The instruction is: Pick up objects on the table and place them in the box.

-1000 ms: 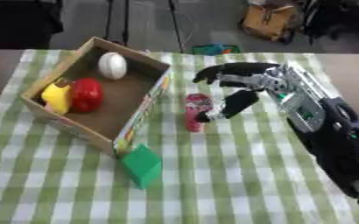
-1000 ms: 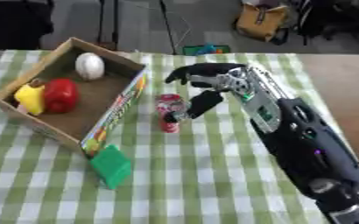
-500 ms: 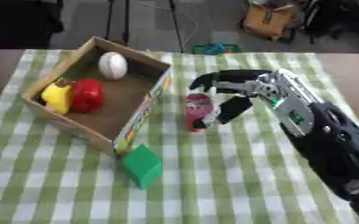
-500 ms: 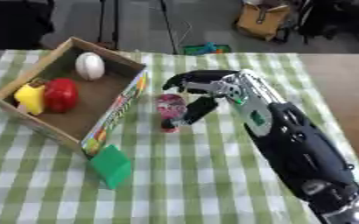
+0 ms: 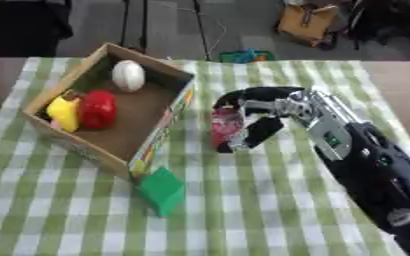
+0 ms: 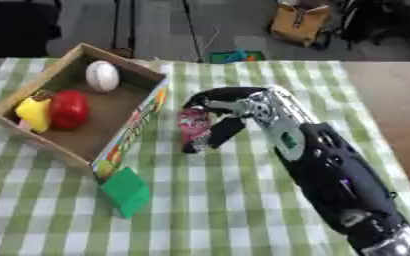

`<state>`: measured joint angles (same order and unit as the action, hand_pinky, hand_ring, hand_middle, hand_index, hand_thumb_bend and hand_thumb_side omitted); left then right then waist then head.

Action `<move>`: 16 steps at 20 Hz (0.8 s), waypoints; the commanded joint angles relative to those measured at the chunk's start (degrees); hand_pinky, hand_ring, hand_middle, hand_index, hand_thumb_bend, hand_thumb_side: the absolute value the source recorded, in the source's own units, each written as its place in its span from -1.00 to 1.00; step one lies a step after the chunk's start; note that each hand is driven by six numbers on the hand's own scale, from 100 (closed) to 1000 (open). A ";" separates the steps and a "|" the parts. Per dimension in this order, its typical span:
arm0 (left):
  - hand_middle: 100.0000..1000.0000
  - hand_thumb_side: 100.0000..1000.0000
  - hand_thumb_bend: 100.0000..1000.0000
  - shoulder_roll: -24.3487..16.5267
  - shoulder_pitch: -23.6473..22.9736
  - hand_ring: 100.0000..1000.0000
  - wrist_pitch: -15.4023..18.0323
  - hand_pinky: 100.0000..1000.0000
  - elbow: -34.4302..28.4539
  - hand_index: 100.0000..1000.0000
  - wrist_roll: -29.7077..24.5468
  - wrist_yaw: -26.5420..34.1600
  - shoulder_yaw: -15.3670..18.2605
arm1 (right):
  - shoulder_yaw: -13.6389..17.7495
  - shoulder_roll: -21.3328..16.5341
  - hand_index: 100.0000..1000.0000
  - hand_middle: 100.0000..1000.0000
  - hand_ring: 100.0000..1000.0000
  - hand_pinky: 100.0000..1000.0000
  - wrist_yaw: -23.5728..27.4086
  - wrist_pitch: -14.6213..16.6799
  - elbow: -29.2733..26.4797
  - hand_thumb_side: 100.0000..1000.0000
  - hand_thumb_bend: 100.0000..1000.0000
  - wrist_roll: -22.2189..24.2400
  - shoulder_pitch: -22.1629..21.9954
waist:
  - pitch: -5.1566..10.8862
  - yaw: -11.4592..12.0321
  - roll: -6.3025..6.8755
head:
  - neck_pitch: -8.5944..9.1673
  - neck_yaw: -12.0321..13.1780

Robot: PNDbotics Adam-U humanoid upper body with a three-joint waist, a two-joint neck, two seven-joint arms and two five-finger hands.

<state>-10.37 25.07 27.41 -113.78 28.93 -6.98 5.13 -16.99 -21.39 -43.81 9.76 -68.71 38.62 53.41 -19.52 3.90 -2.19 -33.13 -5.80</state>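
A small pink and red can (image 5: 225,124) stands upright on the green checked cloth, just right of the cardboard box (image 5: 159,146). My right hand (image 5: 283,107) comes in from the right and curls round the can, fingers arched over its top and far side, thumb low against its right side. Inside the box lie a white baseball (image 5: 128,76), a red apple (image 5: 97,108) and a yellow fruit (image 5: 63,112). A green block (image 5: 162,190) lies on the cloth at the box's near corner. My left hand shows in neither view.
The box's right wall stands a short way left of the can. Beyond the table's far edge a teal thing (image 5: 248,55) and an orange bag (image 5: 309,22) lie on the floor. Bare wood (image 6: 392,105) shows right of the cloth.
My right hand has moved down onto the can, and its fingers have gone from spread beside the can to curled round it. The can still stands in place.
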 commanded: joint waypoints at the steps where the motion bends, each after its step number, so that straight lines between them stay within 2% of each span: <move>1: 0.22 1.00 -1.00 -0.01 0.57 0.10 -0.06 0.40 -0.81 0.36 -0.23 0.10 -0.18 | 0.15 -0.56 1.00 0.90 0.42 -0.02 -0.40 0.41 -0.23 0.20 -0.01 -0.27 1.18 | 1.04 -0.04 0.22 | 0.58 -0.17; 2: 0.22 1.00 -1.00 0.00 0.56 0.10 -0.08 0.40 -0.81 0.36 -0.24 0.11 -0.19 | 0.12 -0.55 1.00 0.87 0.34 -0.19 -0.42 0.45 -0.20 0.16 -0.02 -0.29 1.24 | 1.04 -0.06 0.22 | 0.57 -0.17; 5: 0.22 1.00 -1.00 0.01 0.54 0.10 -0.09 0.40 -0.81 0.36 -0.28 0.12 -0.21 | 0.06 -0.54 1.00 0.85 0.28 -0.30 -0.32 0.52 -0.19 0.15 -0.03 -0.34 1.33 | 1.03 -0.06 0.21 | 0.52 -0.17; 6: 0.22 1.00 -1.00 0.02 0.54 0.10 -0.10 0.40 -0.81 0.36 -0.28 0.13 -0.21 | 0.05 -0.52 0.94 0.73 0.12 -0.56 -0.25 0.52 -0.22 0.08 -0.09 -0.39 1.37 | 1.04 -0.05 0.21 | 0.54 -0.17; 7: 0.22 1.00 -1.00 0.02 0.53 0.10 -0.12 0.40 -0.81 0.36 -0.28 0.14 -0.21 | 0.03 -0.49 0.94 0.73 0.12 -0.56 -0.12 0.51 -0.28 0.08 -0.09 -0.53 1.42 | 1.05 -0.05 0.22 | 0.57 -0.17; 8: 0.22 1.00 -1.00 0.02 0.53 0.10 -0.13 0.39 -0.81 0.36 -0.28 0.15 -0.20 | 0.00 -0.48 0.88 0.66 0.06 -0.69 0.00 0.47 -0.31 0.03 -0.11 -0.66 1.44 | 1.06 -0.05 0.22 | 0.58 -0.17; 11: 0.22 1.00 -1.00 0.02 0.53 0.10 -0.14 0.40 -0.81 0.36 -0.23 0.17 -0.17 | -0.07 -0.55 0.85 0.64 0.04 -0.74 0.37 0.29 -0.28 0.01 -0.12 -1.07 1.45 | 1.07 -0.06 0.21 | 0.58 -0.14; 12: 0.22 1.00 -1.00 0.02 0.53 0.10 -0.14 0.40 -0.81 0.36 -0.24 0.17 -0.18 | -0.06 -0.55 0.77 0.56 -0.02 -0.86 0.44 0.23 -0.27 -0.04 -0.16 -1.21 1.46 | 1.07 -0.08 0.21 | 0.61 -0.13; 16: 0.22 1.00 -1.00 0.05 0.55 0.10 -0.15 0.40 -0.81 0.37 -0.31 0.16 -0.24 | 0.00 -0.49 0.70 0.49 -0.05 -0.92 0.94 -0.16 -0.06 -0.06 -0.21 -2.25 1.50 | 1.04 -0.13 0.23 | 0.74 -0.12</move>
<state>-9.96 25.07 27.26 -113.78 28.79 -6.96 5.11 -17.32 -21.37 -43.34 9.70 -68.38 36.85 53.71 -19.52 3.85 -2.19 -33.08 -5.81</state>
